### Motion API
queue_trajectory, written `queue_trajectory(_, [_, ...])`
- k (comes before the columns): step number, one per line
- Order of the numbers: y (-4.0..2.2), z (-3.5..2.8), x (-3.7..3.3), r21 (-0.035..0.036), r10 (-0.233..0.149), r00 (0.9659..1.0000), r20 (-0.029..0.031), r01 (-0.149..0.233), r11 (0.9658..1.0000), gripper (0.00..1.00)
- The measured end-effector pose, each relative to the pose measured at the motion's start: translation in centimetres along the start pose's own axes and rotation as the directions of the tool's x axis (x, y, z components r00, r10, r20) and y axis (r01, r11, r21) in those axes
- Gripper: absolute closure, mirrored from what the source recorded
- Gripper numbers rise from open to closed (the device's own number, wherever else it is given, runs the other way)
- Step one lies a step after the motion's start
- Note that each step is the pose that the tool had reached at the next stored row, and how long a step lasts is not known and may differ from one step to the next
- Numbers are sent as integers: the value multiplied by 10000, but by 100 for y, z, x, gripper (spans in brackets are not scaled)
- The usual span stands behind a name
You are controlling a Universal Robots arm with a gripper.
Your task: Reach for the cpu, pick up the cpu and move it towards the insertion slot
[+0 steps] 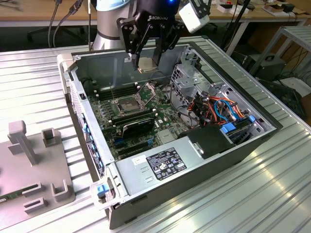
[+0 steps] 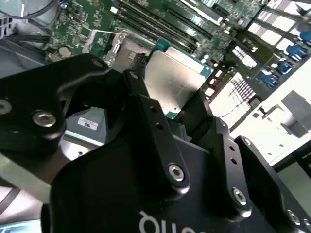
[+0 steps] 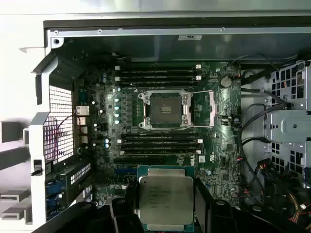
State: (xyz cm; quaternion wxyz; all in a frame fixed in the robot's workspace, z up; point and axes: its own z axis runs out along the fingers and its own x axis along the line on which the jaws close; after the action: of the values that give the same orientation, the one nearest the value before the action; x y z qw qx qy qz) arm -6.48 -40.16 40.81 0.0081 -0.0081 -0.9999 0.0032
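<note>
The black gripper point(image 1: 146, 59) hangs over the far side of the open grey metal computer case point(image 1: 146, 172), above the green motherboard point(image 1: 141, 114) — and its fingers point(image 1: 132, 41) are clenched on the cpu point(image 1: 146, 64), a small flat square chip with a pale silvery-tan lid. The chip is up in the air, clear of the board, pinched by its opposite edges. In the second wrist view the black fingers point(image 2: 146, 111) press against the chip's sides, and the cpu point(image 2: 175, 80) sits level between them with its green rim showing.

In the first wrist view the cpu point(image 3: 165, 196) lies square-on between the dark fingers point(image 3: 201, 194), and beyond it on the board sits the insertion slot point(image 3: 164, 109) — a square socket with a silvery metal frame and dark grey centre. Long black memory slots point(image 3: 160, 144) lie between the held chip and the socket, and another bank runs on the socket's far side.

In the exterior view the insertion slot point(image 1: 127, 105) sits near the middle of the motherboard, lower than the chip and nearer the camera, well apart from it. The case rests on a ribbed silvery metal surface point(image 1: 272, 184); a grey plastic fixture point(image 1: 29, 165) stands at that surface's edge on the exterior view's left.
</note>
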Motion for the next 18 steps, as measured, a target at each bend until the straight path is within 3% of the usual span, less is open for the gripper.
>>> queue_trajectory(14, [0, 2, -8, -2, 5, 10000, 1, -5, 10000, 45])
queue_trajectory(18, [32, 6, -35, -3, 6, 10000, 2, -6, 10000, 45])
